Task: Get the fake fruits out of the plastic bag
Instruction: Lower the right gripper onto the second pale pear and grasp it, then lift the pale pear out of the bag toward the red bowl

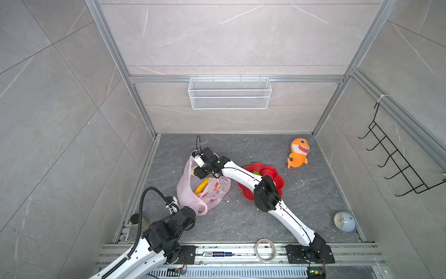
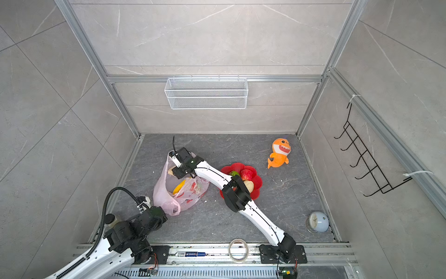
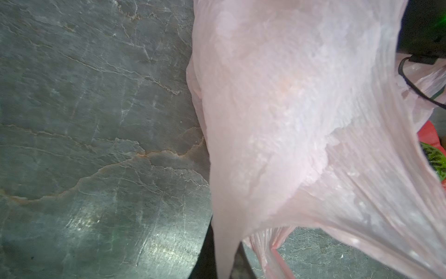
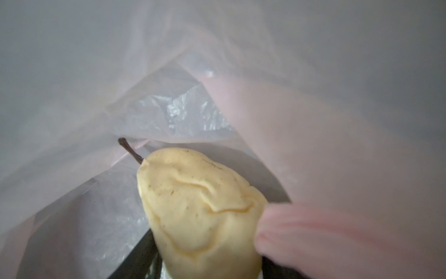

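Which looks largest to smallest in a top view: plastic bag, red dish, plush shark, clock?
1. plastic bag
2. red dish, partly behind the right arm
3. plush shark and clock: about alike, not ranked

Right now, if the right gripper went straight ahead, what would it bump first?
The cream pear: it sits right in front of the right gripper, inside the plastic bag. Behind it is probably only the bag's thin wall.
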{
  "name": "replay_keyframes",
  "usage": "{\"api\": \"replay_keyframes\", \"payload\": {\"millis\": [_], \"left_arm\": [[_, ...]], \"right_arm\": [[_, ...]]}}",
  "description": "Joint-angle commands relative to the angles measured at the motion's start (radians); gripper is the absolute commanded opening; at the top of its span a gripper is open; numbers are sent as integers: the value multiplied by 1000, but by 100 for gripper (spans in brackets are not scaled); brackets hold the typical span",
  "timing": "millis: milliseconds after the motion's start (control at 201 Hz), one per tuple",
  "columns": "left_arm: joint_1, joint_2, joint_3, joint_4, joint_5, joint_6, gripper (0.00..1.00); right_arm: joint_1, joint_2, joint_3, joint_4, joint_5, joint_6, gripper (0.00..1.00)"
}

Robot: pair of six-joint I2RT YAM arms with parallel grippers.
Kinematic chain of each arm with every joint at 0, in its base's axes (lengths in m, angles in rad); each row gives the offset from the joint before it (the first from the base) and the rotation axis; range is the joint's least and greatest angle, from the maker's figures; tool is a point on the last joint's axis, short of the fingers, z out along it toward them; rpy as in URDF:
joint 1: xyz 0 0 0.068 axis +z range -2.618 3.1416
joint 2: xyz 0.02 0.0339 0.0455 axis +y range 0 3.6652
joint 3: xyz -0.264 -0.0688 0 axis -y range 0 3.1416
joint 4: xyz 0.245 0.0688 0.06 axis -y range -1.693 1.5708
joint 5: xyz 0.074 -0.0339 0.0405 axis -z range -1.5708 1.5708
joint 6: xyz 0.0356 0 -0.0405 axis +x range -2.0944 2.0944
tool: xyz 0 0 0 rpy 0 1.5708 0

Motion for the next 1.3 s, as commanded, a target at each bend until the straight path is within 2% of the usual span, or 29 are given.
{"api": "replay_keyframes", "payload": {"millis": [0,274,478,672,821,1294], "left_arm": [[-3,9,43,46,-58,35,0],[-3,73,78,104,-88,94,0],[-2,116,85,103,-82,72,0],[-3,114,77,113,-84,72,0],[-2,110,79,116,-87,78,0],[-4,98,58,144,-69,86,0]], "right_arm": [[2,-73,-49,-58,-11,4,38],[18,-156,-123,-107,-6,1,33],[25,-259,-235,-88,-2,23,32],[39,-374,-337,-88,11,26,32],[45,-425,-344,-161,41,30,32],[58,-675,-512,-185,125,41,32]]}}
